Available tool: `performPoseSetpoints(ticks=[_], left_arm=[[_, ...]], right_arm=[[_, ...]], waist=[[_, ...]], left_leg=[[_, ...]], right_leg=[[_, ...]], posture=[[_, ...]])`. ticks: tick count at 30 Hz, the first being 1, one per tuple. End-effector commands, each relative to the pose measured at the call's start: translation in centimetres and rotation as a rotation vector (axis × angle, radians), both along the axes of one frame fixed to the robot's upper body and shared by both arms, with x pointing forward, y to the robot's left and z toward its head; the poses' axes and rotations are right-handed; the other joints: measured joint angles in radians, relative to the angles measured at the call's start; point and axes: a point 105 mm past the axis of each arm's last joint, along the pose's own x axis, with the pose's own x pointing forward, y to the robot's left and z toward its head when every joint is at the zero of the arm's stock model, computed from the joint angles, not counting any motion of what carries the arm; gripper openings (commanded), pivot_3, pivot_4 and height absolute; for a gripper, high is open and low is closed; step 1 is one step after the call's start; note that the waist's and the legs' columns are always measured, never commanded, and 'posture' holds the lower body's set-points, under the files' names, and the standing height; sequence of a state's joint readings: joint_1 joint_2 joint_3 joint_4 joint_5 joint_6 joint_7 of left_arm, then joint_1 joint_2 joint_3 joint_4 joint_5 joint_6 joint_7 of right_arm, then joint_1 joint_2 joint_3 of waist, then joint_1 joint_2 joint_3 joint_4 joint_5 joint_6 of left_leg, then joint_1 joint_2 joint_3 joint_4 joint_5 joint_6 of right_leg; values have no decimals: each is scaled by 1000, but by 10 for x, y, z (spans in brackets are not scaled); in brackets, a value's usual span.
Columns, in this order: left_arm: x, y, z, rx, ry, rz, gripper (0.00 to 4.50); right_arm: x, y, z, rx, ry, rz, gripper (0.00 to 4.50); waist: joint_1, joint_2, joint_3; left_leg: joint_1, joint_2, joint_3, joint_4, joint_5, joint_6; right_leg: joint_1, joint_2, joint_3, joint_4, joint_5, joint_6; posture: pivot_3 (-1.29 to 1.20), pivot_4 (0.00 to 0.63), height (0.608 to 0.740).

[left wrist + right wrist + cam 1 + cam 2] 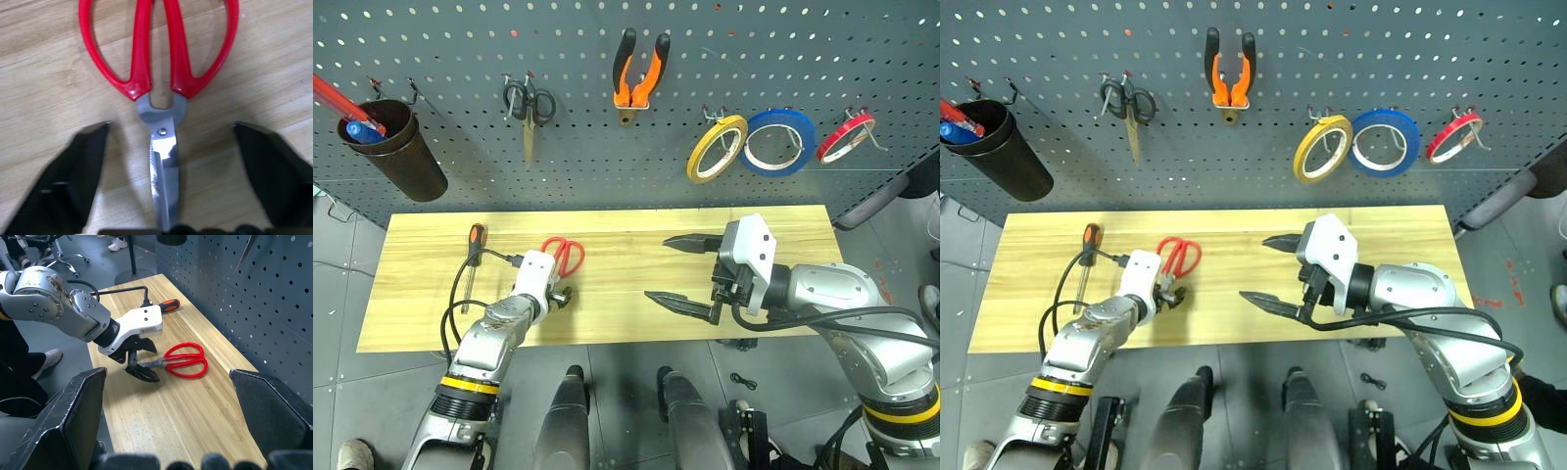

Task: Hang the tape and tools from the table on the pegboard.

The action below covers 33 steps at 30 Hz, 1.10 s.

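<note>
Fingers of left gripper (164, 196) straddle blades of red-handled scissors (566, 256) flat on surface (626, 245), open, positioned for pickup; right gripper (683, 274) fingers wide open, idle.

The red-handled scissors (159, 73) lie on the table (626, 245), and in the left wrist view their handle loops are cut off by the frame edge, while the blade tip is hidden behind the left gripper's base. In the head views, the left gripper (560, 295) covers the scissors' blades, leaving just the red loops visible beside it. Left of the scissors, the screwdriver (473, 257) has its shaft partly crossed by a black cable. On the pegboard (607, 117) above, the dark cup (396, 147) hides the lower parts of the items standing in it; what they are cannot be told.
</note>
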<state>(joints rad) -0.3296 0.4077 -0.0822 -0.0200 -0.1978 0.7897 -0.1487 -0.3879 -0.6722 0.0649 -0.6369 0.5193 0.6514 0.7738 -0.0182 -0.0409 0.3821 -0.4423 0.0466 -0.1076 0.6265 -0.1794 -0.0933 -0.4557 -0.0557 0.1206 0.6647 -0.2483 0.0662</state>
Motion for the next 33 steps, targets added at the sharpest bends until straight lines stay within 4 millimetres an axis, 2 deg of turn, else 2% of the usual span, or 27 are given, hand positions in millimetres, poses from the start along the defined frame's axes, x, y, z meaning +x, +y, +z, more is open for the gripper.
performPoseSetpoints(ticks=[1, 3, 6, 11, 15, 17, 22, 29, 33], left_arm=[[-5, 7, -8, 10, 34, 22, 2443], [-6, 9, -9, 10, 37, 25, 1391], [-8, 14, -9, 13, 41, 38, 140], [-7, 19, -2, 13, 15, 38, 118], [-6, 10, 19, -1, -72, -38, 118], [-10, 4, 37, -18, -158, -91, 118], [-45, -17, 77, -47, -348, -291, 118], [-92, -35, 113, -117, -562, -467, 118], [-100, -33, 131, -162, -654, -439, 118]], right_arm=[[-3, 2, 8, 18, -35, 6, 4500], [-3, 2, 9, 20, -36, 1, 4500], [-1, 2, 8, 20, -37, -3, 4500], [1, 0, 6, 20, -39, -19, 4500], [5, -7, 8, 28, -65, -72, 4500], [8, -13, 11, 35, -99, -116, 4500], [6, -25, 24, 59, -185, -193, 4500], [-9, -33, 44, 122, -262, -217, 4500], [-20, -32, 63, 201, -308, -189, 4500]], waist=[[0, 0, 0], [0, 0, 0], [-1, 0, 0], [-1, 0, 0], [-2, 0, 1], [-1, 0, 4], [-3, 0, 5], [-6, 0, 5], [-9, 0, 5]], left_leg=[[0, 0, 0, 0, 0, 0], [0, 0, 0, 0, 0, 0], [0, 0, 0, 0, 0, 0], [0, 0, 0, 0, 0, 0], [0, 0, 0, 0, 0, 0], [0, 0, 0, 0, 0, 0], [-1, 0, 0, -1, 0, 0], [-1, 0, 0, -1, 0, 0], [-1, 0, 0, -1, 0, 0]], right_leg=[[0, 0, 0, 0, 0, 0], [0, 0, 0, 0, 0, 0], [0, 0, 0, 0, 0, 0], [0, 0, 0, 0, 0, 0], [0, 0, 0, 0, 0, 0], [0, 0, 0, -1, 0, 0], [0, -1, 0, -2, 0, 0], [0, -1, 0, -2, 0, 1], [0, -1, 0, -3, -1, 2]], posture=[[-17, 450, 740], [-17, 450, 740], [-16, 452, 740], [-9, 449, 740], [-14, 444, 740], [-19, 437, 740], [-24, 424, 740], [-33, 416, 740], [-38, 411, 740]])
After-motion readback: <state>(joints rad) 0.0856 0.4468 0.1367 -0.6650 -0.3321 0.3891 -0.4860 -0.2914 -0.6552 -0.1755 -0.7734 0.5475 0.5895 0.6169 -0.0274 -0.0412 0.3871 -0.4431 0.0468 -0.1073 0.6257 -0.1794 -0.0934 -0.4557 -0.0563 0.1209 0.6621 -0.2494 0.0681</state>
